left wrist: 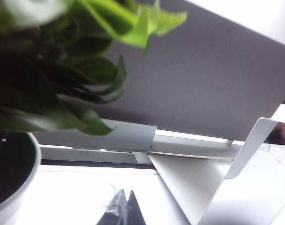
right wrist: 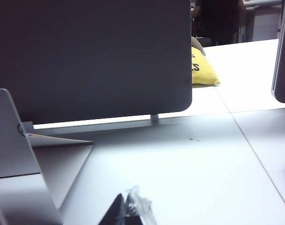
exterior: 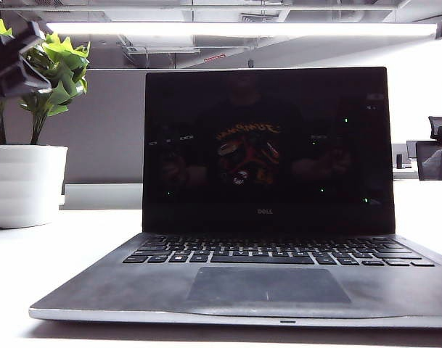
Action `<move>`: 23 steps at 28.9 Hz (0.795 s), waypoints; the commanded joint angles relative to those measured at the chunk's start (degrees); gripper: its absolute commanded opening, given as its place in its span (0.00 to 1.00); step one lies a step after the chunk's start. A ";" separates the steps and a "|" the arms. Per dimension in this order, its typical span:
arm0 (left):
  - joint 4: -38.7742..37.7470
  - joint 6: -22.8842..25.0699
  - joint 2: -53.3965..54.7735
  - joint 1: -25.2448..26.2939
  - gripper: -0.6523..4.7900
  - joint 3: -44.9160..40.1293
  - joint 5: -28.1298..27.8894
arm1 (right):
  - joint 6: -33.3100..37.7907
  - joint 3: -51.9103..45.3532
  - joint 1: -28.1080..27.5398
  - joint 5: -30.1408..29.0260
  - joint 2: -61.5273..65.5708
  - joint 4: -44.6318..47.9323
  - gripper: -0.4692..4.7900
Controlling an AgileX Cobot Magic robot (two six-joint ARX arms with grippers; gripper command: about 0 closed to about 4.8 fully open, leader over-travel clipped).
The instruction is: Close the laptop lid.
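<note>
From the camera facing the table, the laptop (exterior: 268,279) sits open in the middle of the white table (exterior: 68,246), its base filling the foreground, black keyboard (exterior: 275,250) and grey touchpad (exterior: 268,285) toward the viewer. The laptop lid (exterior: 268,148) stands upright, close to vertical, its dark glossy screen facing the camera. To the left, well apart from the laptop, is a white pot (exterior: 25,185) with a green plant (exterior: 57,69). A dark, blurred part of the left arm (exterior: 14,61) shows at the upper left, in front of the leaves; the fingers cannot be made out here. Only a small dark piece of the right arm is in sight in this view, at the upper right edge.

In the left wrist view, the left gripper (left wrist: 121,211) appears only as a dark tip at the picture's edge, over the white table; whether its fingers are spread or together I cannot tell. Leaves (left wrist: 62,65) and the rim of the pot (left wrist: 20,187) are close by, with a grey partition (left wrist: 208,79) behind.

In the right wrist view, the right gripper (right wrist: 126,211) is likewise just a dark tip with something clear and crinkled on it, above the table; its finger state cannot be told. A grey partition (right wrist: 95,56) stands ahead, and a yellow bag (right wrist: 202,70) lies beyond it.
</note>
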 commanded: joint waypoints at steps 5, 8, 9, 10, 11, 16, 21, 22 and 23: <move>1.07 1.46 4.98 -4.94 0.11 3.89 7.93 | -0.15 1.62 0.09 -1.29 3.52 3.43 0.08; 0.81 3.02 8.02 -8.33 0.11 6.36 6.23 | -0.15 1.79 0.11 -1.44 4.61 3.39 0.08; 0.81 2.89 9.29 -9.51 0.11 7.45 4.55 | -0.15 1.79 0.11 -1.44 4.83 3.39 0.08; 0.79 2.86 10.69 -10.75 0.11 8.61 2.97 | -0.15 1.79 0.11 -1.42 5.20 3.39 0.08; 0.74 2.67 11.89 -11.67 0.11 9.66 2.25 | -0.15 1.79 0.11 -1.42 5.44 3.39 0.08; 0.33 2.67 13.62 -13.14 0.11 10.95 2.05 | -0.20 1.95 0.11 -3.76 5.73 3.37 0.08; -0.11 2.73 13.62 -13.14 0.11 10.95 4.02 | -0.42 2.25 0.17 -8.22 7.61 3.41 0.08; -0.13 2.73 13.62 -13.14 0.11 10.95 4.17 | -0.42 2.51 0.17 -9.14 8.11 3.39 0.08; -0.13 2.89 13.62 -13.14 0.11 10.95 4.00 | -0.44 2.80 0.17 -9.29 8.68 3.39 0.08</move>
